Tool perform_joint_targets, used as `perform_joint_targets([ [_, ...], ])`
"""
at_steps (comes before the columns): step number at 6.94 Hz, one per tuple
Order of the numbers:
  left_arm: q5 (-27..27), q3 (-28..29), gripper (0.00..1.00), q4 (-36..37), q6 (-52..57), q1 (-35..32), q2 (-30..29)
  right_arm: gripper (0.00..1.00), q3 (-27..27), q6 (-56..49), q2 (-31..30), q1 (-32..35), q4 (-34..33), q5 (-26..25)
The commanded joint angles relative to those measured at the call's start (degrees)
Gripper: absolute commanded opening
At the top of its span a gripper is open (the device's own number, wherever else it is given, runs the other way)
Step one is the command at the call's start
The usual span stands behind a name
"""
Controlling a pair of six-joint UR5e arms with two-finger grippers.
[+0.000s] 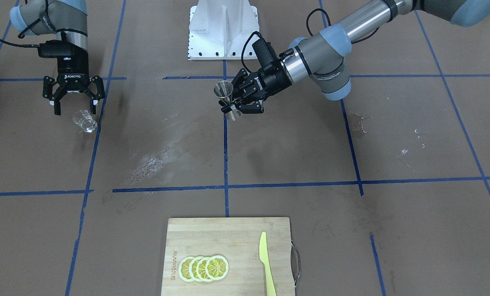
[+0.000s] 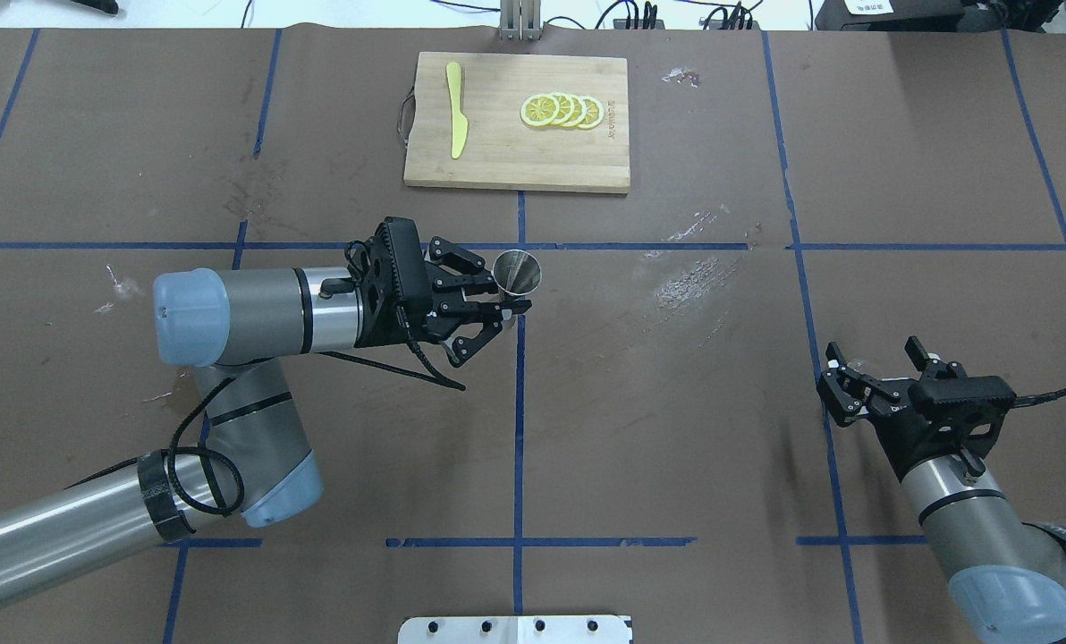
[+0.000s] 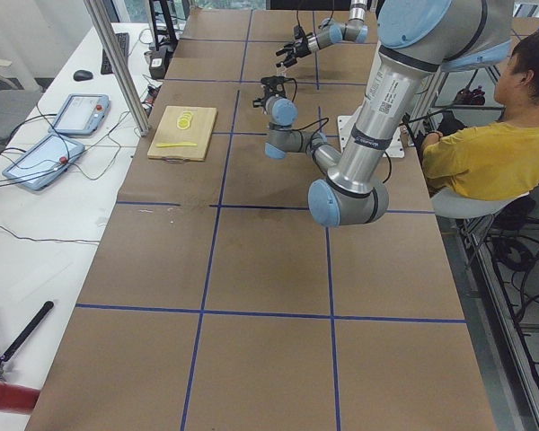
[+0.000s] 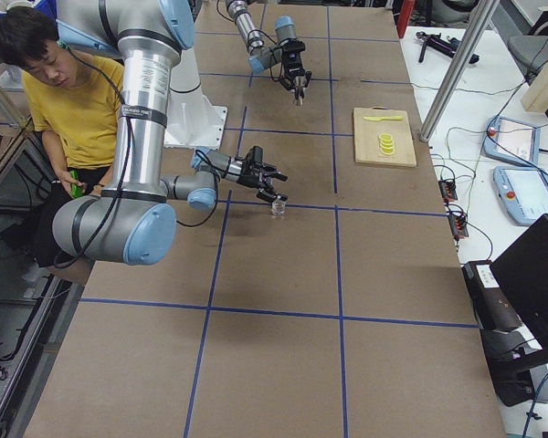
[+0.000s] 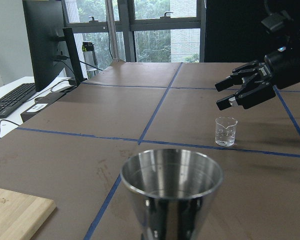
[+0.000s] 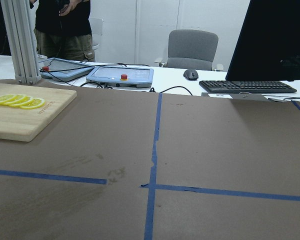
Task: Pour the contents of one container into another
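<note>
Two claws show in the front-facing view. The left claw (image 1: 229,107) is clamped on the narrow waist of the steel jigger (image 1: 223,90), held roughly upright above the surface (image 1: 294,148). The right claw (image 1: 75,110) hangs spread wide just above the glass beaker (image 1: 84,121), which stands beside a blue tape line. Overhead, the jigger's open mouth faces up, and the beaker seems hidden under the right claw. From the left wrist, the beaker stands upright, apart from the spread fingers. A cutting board (image 1: 212,234) with lemon slices (image 1: 204,268) lies well apart.
</note>
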Motion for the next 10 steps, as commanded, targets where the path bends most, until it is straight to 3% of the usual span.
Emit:
perform_joint_targets([
  [1,-0.01,0.0,0.0,0.0,0.0,0.0,0.0,0.99,-3.72,2.62,0.66,-1.75,0.16,-2.28],
  [5,-0.01,0.0,0.0,-0.09,0.0,-0.09,0.09,0.99,-10.31,4.48,1.27,-3.86,3.66,-4.4],
  [7,-0.01,0.0,0.0,-0.09,0.0,-0.09,0.18,0.97,-14.54,4.31,5.21,-3.86,3.85,-5.71],
  [8,-0.01,0.0,0.0,-0.09,0.0,-0.09,0.26,0.8,-14.64,3.87,5.14,-3.86,3.85,-5.81],
  [10,-0.01,-0.09,0.0,-0.09,0.0,-0.09,0.26,0.09,-14.73,3.52,4.53,-3.78,3.85,-5.72],
])
